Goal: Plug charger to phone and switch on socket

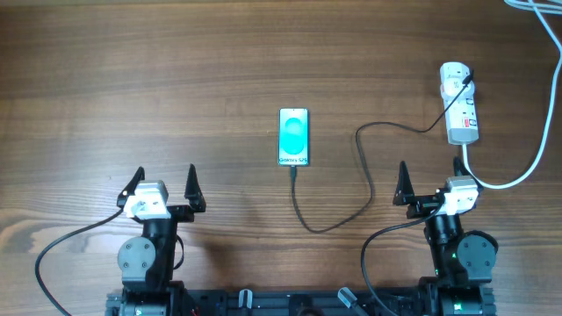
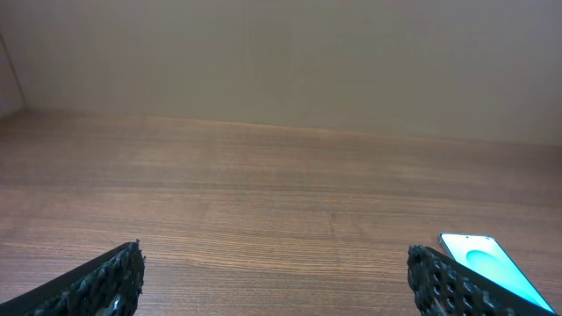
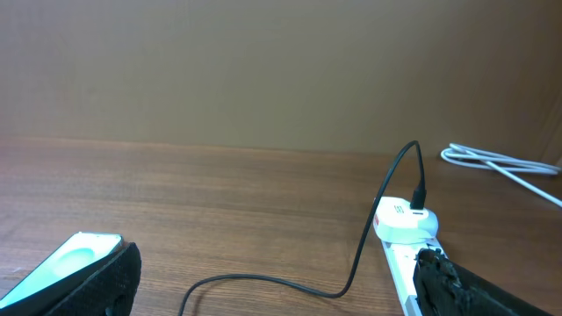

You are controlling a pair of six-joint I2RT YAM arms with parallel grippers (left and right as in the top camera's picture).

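The wooden worktop carries everything, and both arms sit at its near edge. The left hand and right hand are each spread open and holding nothing. At far right lies the white power strip, with a plug seated in its far end. The smartphone lies mid-worktop, screen lit cyan. The thin black charger cable runs from that plug, loops nearward, then rises to the phone's near edge. There its connector tip touches the phone, but I cannot tell whether it is seated. Plugging in looks like the step in hand. If the tip is loose, the next move calls for a fine pinch on it and a straight push while the phone is steadied. Otherwise the right hand reaches far to press the strip's switch.
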